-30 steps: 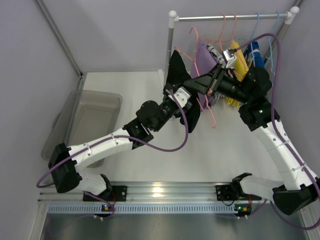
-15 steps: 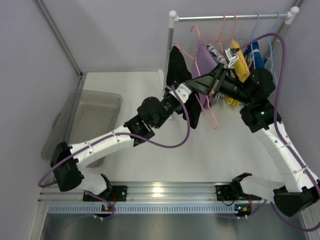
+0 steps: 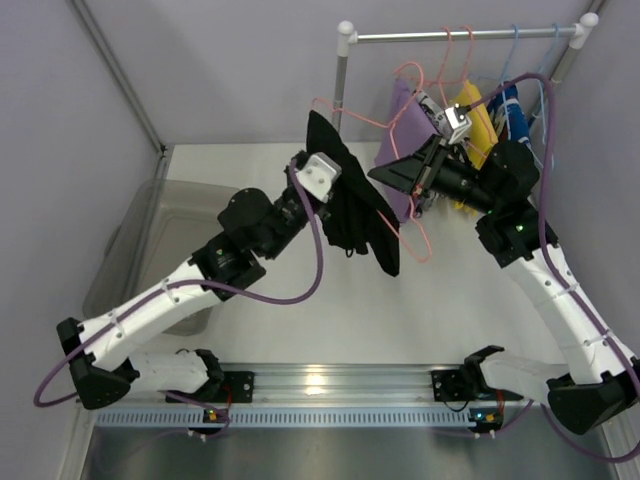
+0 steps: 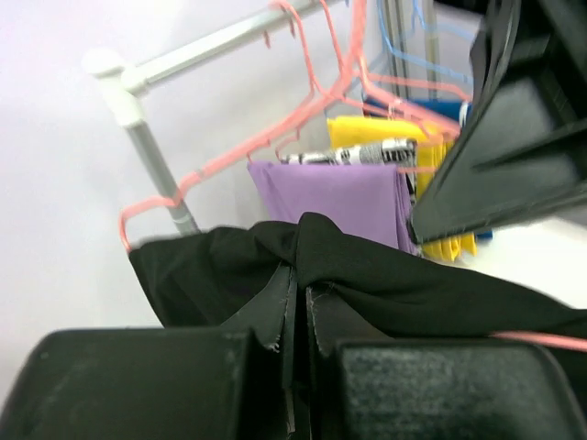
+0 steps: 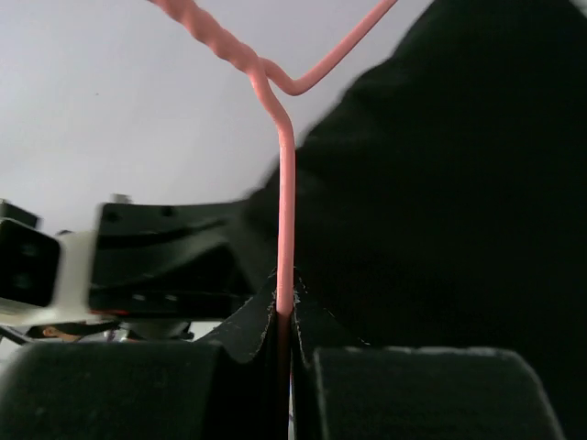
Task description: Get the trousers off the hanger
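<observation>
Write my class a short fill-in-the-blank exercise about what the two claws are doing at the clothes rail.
The left claw grips trousers of the colour ___.
The right claw pinches a hanger of the colour ___.
Both claws are ___, not open.
Missing words: black; pink; shut.

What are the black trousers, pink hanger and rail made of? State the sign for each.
The black trousers look like soft matte cloth: they drape and crease. The pink hanger is thin wire, probably plastic-coated metal: twisted neck, smooth sheen. The rail is likely a metal tube: straight, with a satin grey gleam.
</observation>
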`<state>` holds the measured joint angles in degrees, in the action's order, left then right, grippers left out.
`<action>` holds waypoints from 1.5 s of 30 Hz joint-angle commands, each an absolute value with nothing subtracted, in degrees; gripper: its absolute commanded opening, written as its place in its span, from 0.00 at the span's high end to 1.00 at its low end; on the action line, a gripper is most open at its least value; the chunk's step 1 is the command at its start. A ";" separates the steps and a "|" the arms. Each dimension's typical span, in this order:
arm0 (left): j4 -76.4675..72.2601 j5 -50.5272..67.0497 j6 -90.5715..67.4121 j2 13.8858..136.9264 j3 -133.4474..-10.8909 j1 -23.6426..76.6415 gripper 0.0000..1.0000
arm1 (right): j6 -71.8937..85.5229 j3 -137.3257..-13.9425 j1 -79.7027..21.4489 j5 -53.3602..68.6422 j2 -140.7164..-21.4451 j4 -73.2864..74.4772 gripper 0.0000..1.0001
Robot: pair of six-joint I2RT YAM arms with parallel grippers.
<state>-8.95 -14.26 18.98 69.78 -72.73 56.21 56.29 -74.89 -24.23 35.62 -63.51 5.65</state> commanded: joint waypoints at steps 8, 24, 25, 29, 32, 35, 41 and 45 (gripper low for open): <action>-6.33 -16.00 18.02 62.93 -82.96 52.65 1.00 | 50.37 -74.53 -24.17 32.96 -66.79 5.53 1.00; -12.74 -23.81 26.36 62.49 -96.06 35.34 1.00 | 38.59 -72.68 -26.37 29.97 -67.68 10.28 1.00; -12.74 -26.43 27.24 62.23 -95.98 33.50 1.00 | 38.15 -72.95 -26.54 29.97 -67.50 10.54 1.00; -12.30 -31.72 33.11 58.72 -90.55 28.92 1.00 | 35.08 -74.18 -27.42 29.45 -66.45 12.30 1.00; -15.02 -34.10 37.60 53.36 -80.27 25.50 1.00 | 31.57 -74.18 -27.86 28.30 -65.31 13.80 1.00; -15.56 -35.67 38.05 47.39 -70.51 19.09 1.00 | 29.54 -73.92 -28.04 27.42 -64.08 15.46 1.00; -11.26 -37.44 36.57 36.23 -57.31 8.90 1.00 | 26.19 -73.74 -28.04 26.54 -61.70 18.19 1.00; -7.74 -38.40 34.63 33.15 -52.49 5.20 1.00 | 25.93 -72.69 -28.04 26.28 -60.30 18.63 1.00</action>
<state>-6.39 -37.41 35.83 35.79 -54.63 7.49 28.16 -72.34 -26.98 27.20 -62.67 18.44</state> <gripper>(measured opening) 0.027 0.006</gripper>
